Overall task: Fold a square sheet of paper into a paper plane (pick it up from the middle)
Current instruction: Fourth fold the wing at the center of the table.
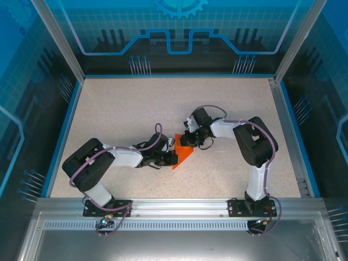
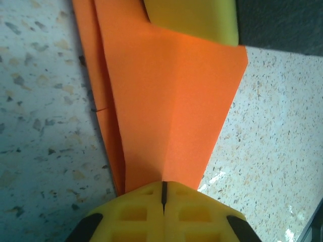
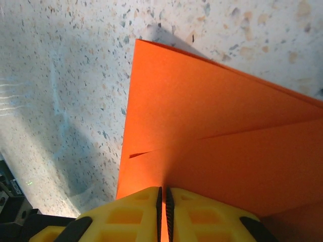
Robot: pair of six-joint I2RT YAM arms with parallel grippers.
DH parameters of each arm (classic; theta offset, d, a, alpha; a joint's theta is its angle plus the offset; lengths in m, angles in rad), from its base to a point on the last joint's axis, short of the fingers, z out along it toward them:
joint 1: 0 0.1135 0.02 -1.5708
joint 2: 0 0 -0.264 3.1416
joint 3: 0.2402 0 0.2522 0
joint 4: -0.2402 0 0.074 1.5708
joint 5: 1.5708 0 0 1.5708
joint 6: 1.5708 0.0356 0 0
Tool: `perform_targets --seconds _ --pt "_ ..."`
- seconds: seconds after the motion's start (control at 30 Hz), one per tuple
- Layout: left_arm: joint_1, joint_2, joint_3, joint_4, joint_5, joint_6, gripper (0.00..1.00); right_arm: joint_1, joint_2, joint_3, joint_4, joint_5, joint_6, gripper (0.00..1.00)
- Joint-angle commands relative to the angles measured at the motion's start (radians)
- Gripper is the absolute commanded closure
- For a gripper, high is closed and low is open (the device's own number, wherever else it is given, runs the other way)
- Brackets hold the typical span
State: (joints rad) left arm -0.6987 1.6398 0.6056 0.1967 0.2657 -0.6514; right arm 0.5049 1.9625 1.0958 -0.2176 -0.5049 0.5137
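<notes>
The square sheet of paper (image 1: 183,156) is bright orange and folded into a creased, pointed shape at the middle of the table. It lies under both grippers. My left gripper (image 1: 173,157) comes from the left and is shut over the narrow end of the paper (image 2: 166,101); its yellow jaws (image 2: 163,189) meet with the paper running out from under them. My right gripper (image 1: 190,143) comes from the right and presses on the wider end (image 3: 212,131); its jaws (image 3: 163,195) stand a sliver apart with the orange paper showing beneath them. A yellow finger (image 2: 194,20) of the right gripper rests on the paper's far end.
The speckled tabletop (image 1: 119,109) has a blue rim and transparent walls on three sides. An aluminium rail (image 1: 174,206) carrying both arm bases runs along the near edge. Both arms reach inward and meet at the centre.
</notes>
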Motion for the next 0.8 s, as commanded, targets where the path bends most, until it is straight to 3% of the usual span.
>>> perform_targets --seconds 0.0,0.37,0.57,0.77 --pt "-0.011 0.002 -0.104 -0.259 -0.038 0.018 0.95 -0.003 0.042 -0.035 0.016 0.072 0.016 0.86" --pt "0.021 -0.265 -0.042 -0.256 0.050 -0.089 0.76 0.015 0.047 -0.074 0.041 0.092 0.033 0.85" --pt "0.074 -0.136 0.036 -0.142 0.126 -0.129 0.71 0.018 0.053 -0.080 0.053 0.091 0.041 0.85" --pt "0.073 0.036 0.071 -0.071 0.177 -0.160 0.78 0.018 0.050 -0.078 0.055 0.088 0.047 0.85"
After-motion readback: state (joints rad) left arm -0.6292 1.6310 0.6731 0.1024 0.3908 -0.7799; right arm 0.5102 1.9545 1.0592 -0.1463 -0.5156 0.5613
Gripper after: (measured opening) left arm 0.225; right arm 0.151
